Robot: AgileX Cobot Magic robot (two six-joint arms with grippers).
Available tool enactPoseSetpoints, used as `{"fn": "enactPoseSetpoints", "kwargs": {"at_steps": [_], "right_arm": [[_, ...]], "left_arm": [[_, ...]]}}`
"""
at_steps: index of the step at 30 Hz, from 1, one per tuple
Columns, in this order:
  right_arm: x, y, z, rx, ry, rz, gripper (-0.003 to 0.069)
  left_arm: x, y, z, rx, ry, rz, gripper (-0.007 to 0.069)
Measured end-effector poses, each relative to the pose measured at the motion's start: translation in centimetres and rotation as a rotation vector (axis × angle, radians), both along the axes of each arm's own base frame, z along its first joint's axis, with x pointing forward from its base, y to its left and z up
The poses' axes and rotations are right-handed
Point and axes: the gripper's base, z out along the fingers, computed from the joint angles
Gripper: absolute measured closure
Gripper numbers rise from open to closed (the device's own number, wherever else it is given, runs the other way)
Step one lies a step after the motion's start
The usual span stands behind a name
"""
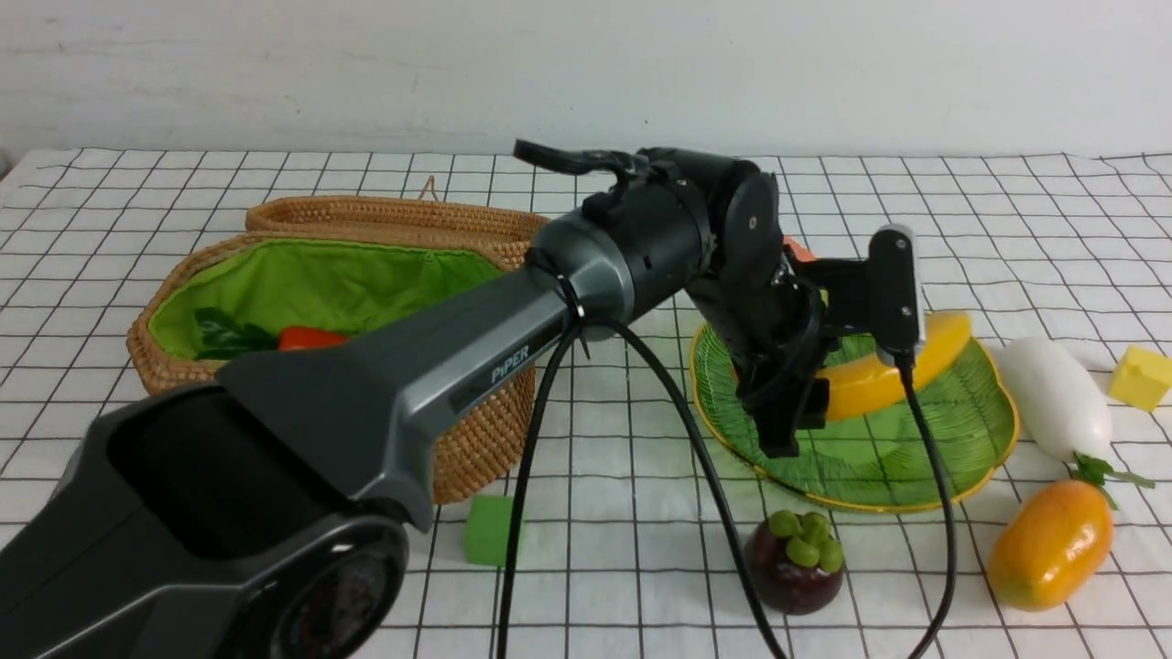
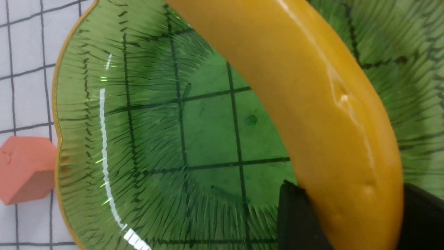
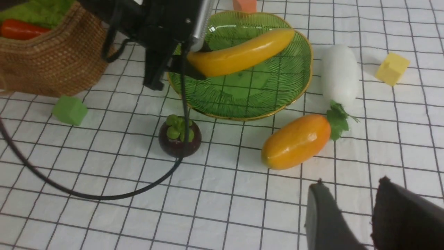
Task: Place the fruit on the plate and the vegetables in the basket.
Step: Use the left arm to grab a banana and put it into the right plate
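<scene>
Basket (image 1: 476,430) stands on the left of the desk (image 1: 641,513), lid open behind it. The carrot (image 1: 311,338) lies inside on the green lining. A green cube (image 1: 488,529) sits on the desk just in front of the basket.

The left arm crosses in front of the basket's right half, and its cables hang down between the cube and the mangosteen (image 1: 795,563).

The left tool (image 2: 348,194) is clamped on one end of the banana (image 1: 879,375). The banana is held across the plate (image 1: 870,458).

The mangosteen stands on the desk near the plate's front rim. A salmon cube (image 2: 26,168) sits just beside the far rim.

Right of the plate lies the radish (image 1: 1053,398), with its leaves next to the mango (image 1: 1051,545). A yellow cube (image 1: 1140,375) sits beyond them.

The right tool (image 3: 352,187) hangs over bare desk, its jaws parted with nothing between them.

Obscured items:
- The carrot is partly covered by the arm and the basket wall.
- The salmon cube is almost hidden behind the wrist in the front view.
- The yellow cube is cut off by the frame edge.
- I cannot tell whether the banana touches the glass.
</scene>
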Motion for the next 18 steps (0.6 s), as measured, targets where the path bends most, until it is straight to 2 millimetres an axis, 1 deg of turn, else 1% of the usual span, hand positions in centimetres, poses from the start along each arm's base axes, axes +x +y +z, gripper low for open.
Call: {"fn": "enactPoseSetpoints", "kwargs": {"at_steps": [2,4,8,10,11,13,15,16,17,18], "right_arm": [[0.0,0.1,0.0,0.004,0.002,0.006,0.0421],[0.0,0.1,0.0,0.007,0.004,0.01,0.0421],[0.0,0.1,0.0,0.007,0.004,0.01,0.0421],[0.0,0.1,0.0,0.005,0.003,0.009,0.0421],[0.0,0.1,0.0,0.005,0.002,0.008,0.0421],[0.0,0.1,0.0,0.005,0.002,0.008,0.0421],[0.0,0.1,0.0,0.004,0.004,0.008,0.0421],[0.2,0.2,0.0,0.005,0.012,0.012,0.0421],[0.2,0.2,0.0,0.005,0.012,0.011,0.0421],[0.5,0.4,0.0,0.006,0.022,0.016,0.0421]], "left_arm": [[0.1,-0.1,-0.4,-0.01,0.022,0.025,0.027],[0.0,-0.1,-0.4,-0.02,0.035,0.04,0.0207],[-0.1,0.0,0.4,-0.037,0.035,0.05,0.0044],[-0.3,0.2,1.1,-0.037,0.042,0.051,-0.0004],[-0.6,0.4,1.8,-0.039,0.056,0.056,-0.0022],[-1.1,0.7,3.2,-0.056,0.086,0.083,-0.0027],[-2.0,1.3,5.8,-0.104,0.139,0.156,-0.001],[-2.8,2.0,7.8,-0.143,0.193,0.231,0.0027],[-2.9,2.0,8.2,-0.149,0.187,0.23,0.0027],[-3.7,2.7,10.1,-0.191,0.229,0.298,0.0074]]}}
